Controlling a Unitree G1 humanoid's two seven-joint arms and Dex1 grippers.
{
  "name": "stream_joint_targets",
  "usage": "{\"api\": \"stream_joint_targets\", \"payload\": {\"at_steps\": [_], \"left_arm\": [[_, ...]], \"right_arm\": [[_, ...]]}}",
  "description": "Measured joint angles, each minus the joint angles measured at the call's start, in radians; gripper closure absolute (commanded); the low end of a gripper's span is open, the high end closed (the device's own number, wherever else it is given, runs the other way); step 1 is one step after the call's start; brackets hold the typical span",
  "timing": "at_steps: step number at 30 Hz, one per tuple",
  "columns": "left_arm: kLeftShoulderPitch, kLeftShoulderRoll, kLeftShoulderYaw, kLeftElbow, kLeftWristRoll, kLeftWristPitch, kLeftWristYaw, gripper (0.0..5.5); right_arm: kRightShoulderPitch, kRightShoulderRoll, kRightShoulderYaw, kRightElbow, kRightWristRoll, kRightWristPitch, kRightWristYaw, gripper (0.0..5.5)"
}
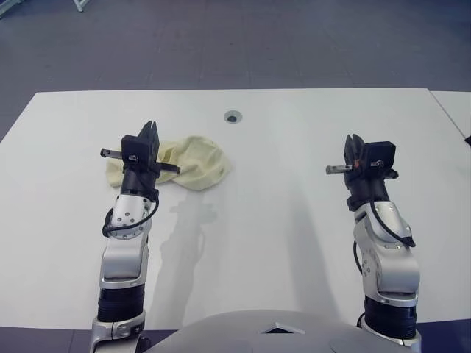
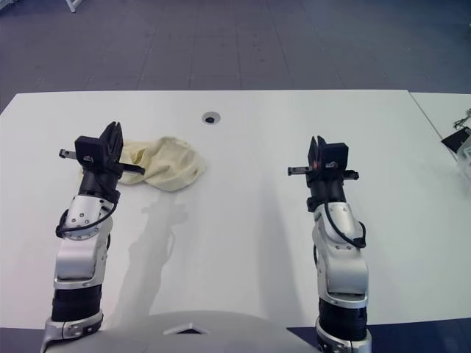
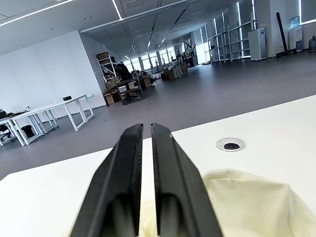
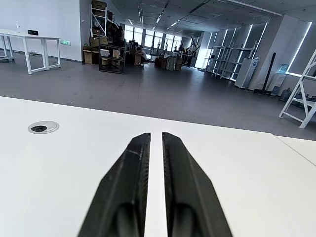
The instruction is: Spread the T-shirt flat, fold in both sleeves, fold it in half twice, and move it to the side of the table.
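Right now the T-shirt (image 1: 197, 163) lies as a crumpled, pale-yellow heap on the white table (image 1: 280, 220), left of centre in the head view and a little above the middle of the frame. It is bunched rather than spread. No sleeve or hem can be made out, only soft folds and a rounded edge toward the frame's centre.

The left gripper (image 1: 151, 132) stands over the heap's left part, pointing toward the top of the frame. Its two black fingers (image 3: 126, 168) are drawn close, with only a thin slit between them and nothing caught in it. In the left wrist view the cloth shows just past the fingers. Whether they touch it cannot be told.

The right gripper (image 1: 354, 141) is in the right half of the head view, at about the same height in the frame as the left one. It is well apart from the T-shirt and over bare tabletop. Its fingers (image 4: 131, 177) also sit close together with a narrow gap, holding nothing.

A round cable port (image 1: 233, 116) is set in the table near the top centre of the head view, just above the heap in the frame and apart from it. The corner of a second table (image 1: 455, 110) shows at the right border.
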Motion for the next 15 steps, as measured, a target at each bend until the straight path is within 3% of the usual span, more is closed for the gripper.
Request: {"api": "stream_joint_targets", "payload": {"at_steps": [2,3,5,8,9,11,13,14,15], "left_arm": [[-0.003,0.000,-0.004,0.000,0.007,-0.004,-0.001,4.58],[-0.004,0.000,-0.004,0.000,0.009,-0.006,-0.001,4.82],[-0.004,0.001,-0.008,0.000,0.010,-0.006,-0.008,5.05],[-0.001,0.001,-0.034,-0.001,0.027,-0.028,-0.019,4.66],[-0.001,-0.003,-0.040,-0.001,0.027,-0.028,-0.019,4.87],[0.000,-0.005,-0.049,0.000,0.027,-0.038,-0.024,5.08],[0.000,-0.004,-0.069,-0.002,0.037,-0.069,-0.029,4.84],[-0.001,-0.006,-0.070,-0.002,0.034,-0.061,-0.032,5.04],[-0.001,-0.014,-0.067,0.001,0.034,-0.056,-0.023,5.11]], "right_arm": [[0.000,0.000,0.005,0.000,0.000,-0.005,0.005,4.83],[0.000,0.000,0.005,0.000,0.000,-0.005,0.006,4.70],[0.000,-0.001,0.005,0.000,-0.001,-0.005,0.008,5.02],[0.001,-0.001,0.011,0.000,-0.002,-0.007,0.010,4.99],[0.002,-0.001,0.015,0.000,-0.002,-0.002,0.012,4.81],[0.002,-0.001,0.021,0.000,-0.003,0.001,0.012,5.10],[0.002,0.001,0.023,0.000,-0.006,0.001,0.007,4.88],[0.002,0.001,0.022,0.000,-0.008,0.001,0.004,4.71],[0.003,0.001,0.020,0.000,-0.009,0.001,0.001,4.88]]}}
